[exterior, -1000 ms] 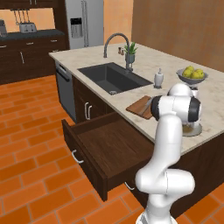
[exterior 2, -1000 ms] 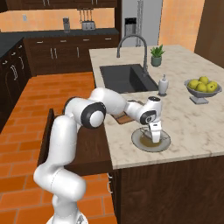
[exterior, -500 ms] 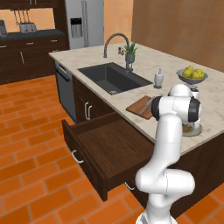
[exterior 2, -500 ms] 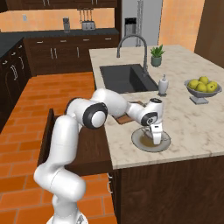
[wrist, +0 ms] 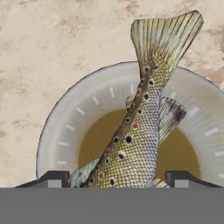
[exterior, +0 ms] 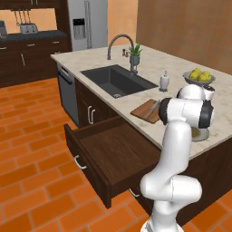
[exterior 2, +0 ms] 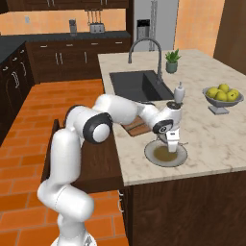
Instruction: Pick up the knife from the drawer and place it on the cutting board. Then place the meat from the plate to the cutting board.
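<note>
- While the gripper (wrist: 118,177) hangs low over the plate (wrist: 78,113), its two fingers (wrist: 57,178) stand closed, one against each side of the meat (wrist: 135,135); it is clasped.
- Seen up close, the meat is a speckled fish. Its body runs from between the fingertips away across the plate's olive centre, and its tail fans out past the far rim over the marble counter (wrist: 52,43).
- From the right base view, the gripper (exterior 2: 172,142) points straight down onto the plate (exterior 2: 150,153), near the counter's front edge.
- Beyond the fingers, toward the sink, lies the cutting board (exterior: 144,110), with the knife (exterior: 154,108) as a thin pale strip on it.
- Below the counter, the drawer (exterior: 113,154) stands pulled out.
</note>
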Robot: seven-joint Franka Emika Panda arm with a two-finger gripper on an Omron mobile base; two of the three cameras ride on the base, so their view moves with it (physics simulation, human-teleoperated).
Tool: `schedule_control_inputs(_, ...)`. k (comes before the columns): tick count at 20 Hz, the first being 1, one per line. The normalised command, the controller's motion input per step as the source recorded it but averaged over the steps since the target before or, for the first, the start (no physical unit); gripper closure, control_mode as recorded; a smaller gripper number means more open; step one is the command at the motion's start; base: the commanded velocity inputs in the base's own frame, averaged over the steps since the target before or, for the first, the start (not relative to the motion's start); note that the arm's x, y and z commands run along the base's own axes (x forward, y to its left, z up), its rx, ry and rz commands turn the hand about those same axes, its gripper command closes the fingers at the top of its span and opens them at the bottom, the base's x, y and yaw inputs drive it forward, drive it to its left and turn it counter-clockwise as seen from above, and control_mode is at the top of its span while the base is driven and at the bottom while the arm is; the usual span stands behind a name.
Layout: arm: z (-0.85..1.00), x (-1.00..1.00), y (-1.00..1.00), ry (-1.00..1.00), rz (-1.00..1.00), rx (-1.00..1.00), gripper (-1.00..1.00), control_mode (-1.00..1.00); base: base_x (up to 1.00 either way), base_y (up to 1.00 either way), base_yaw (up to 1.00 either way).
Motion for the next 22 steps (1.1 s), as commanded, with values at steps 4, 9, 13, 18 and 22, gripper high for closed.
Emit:
schedule_control_inputs(4, 0.94, 0.57, 0.63, -0.28, 0.13, 0.02, 1.0, -1.0, 0.0, 0.0, 0.0)
schedule_control_inputs(9, 0.18, 0.76, 1.0, -0.07, 0.25, 0.0, 1.0, -1.0, 0.0, 0.0, 0.0)
schedule_control_inputs(13, 0.07, 0.83, 0.86, 0.02, 0.27, -0.01, 1.0, -1.0, 0.0, 0.0, 0.0)
schedule_control_inputs(18, -0.13, 0.29, 0.19, 0.1, 0.06, -0.06, 1.0, -1.0, 0.0, 0.0, 0.0)
schedule_control_inputs(22, -0.37, 0.61, 0.0, 0.01, 0.06, -0.05, 1.0, -1.0, 0.0, 0.0, 0.0)
